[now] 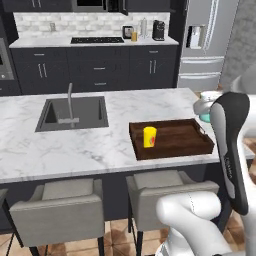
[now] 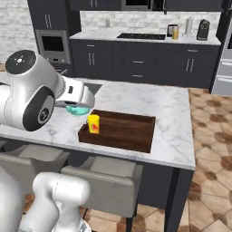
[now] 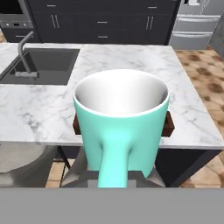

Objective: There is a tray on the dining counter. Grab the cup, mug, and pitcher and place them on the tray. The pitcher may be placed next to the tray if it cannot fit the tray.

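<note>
My gripper (image 3: 113, 178) is shut on the handle of the teal mug (image 3: 121, 127), which hangs upright with its white inside showing. The mug (image 2: 76, 109) hangs in front of the dark wooden tray (image 2: 129, 132), with the gripper (image 2: 79, 103) over it. From the other side, the mug (image 1: 205, 118) peeks out behind my arm at the right end of the tray (image 1: 186, 145). The yellow cup (image 1: 149, 137) stands upright inside the tray at its left end. The amber pitcher (image 1: 134, 35) stands on the far back counter.
A sink (image 1: 75, 112) with a faucet is set into the marble dining counter (image 1: 100, 145), left of the tray. Two grey stools (image 1: 60, 205) stand at its near edge. The fridge (image 1: 205, 40) is at the back right; a coffee machine (image 1: 158, 30) stands near the pitcher.
</note>
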Robot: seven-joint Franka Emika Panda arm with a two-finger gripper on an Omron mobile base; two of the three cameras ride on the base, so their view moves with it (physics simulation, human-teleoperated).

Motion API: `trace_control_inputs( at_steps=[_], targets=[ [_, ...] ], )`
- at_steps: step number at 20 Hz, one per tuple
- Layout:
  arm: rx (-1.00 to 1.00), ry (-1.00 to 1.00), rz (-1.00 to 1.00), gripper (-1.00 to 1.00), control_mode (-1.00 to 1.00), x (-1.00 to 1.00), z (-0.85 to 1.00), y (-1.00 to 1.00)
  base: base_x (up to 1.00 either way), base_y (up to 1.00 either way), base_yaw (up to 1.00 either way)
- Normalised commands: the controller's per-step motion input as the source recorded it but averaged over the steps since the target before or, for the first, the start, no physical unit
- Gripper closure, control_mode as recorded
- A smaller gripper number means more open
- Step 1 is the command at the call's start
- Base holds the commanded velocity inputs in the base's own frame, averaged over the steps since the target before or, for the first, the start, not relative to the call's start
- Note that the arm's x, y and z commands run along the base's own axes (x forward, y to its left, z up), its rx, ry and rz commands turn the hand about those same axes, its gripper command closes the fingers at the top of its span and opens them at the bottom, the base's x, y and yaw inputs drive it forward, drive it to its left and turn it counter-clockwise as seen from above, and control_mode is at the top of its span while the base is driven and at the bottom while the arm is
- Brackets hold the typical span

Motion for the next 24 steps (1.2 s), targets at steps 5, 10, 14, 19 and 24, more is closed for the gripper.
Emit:
trace_control_inputs(
  at_steps=[5,10,14,19,24],
  targets=[
    [0.00,0.00,0.00,1.00,-1.00,0.59,-0.38,0.00,0.00,0.00,0.00],
    [0.00,0.00,0.00,1.00,-1.00,0.52,-0.42,0.00,0.00,0.00,0.00],
    [0.00,0.00,0.00,1.00,-1.00,0.34,-0.42,0.00,0.00,0.00,0.00],
    [0.00,0.00,0.00,1.00,-1.00,0.22,-0.39,0.00,0.00,0.00,0.00],
    [0.01,0.01,0.01,1.00,-1.00,0.11,-0.26,0.00,0.00,0.00,0.00]
  ],
)
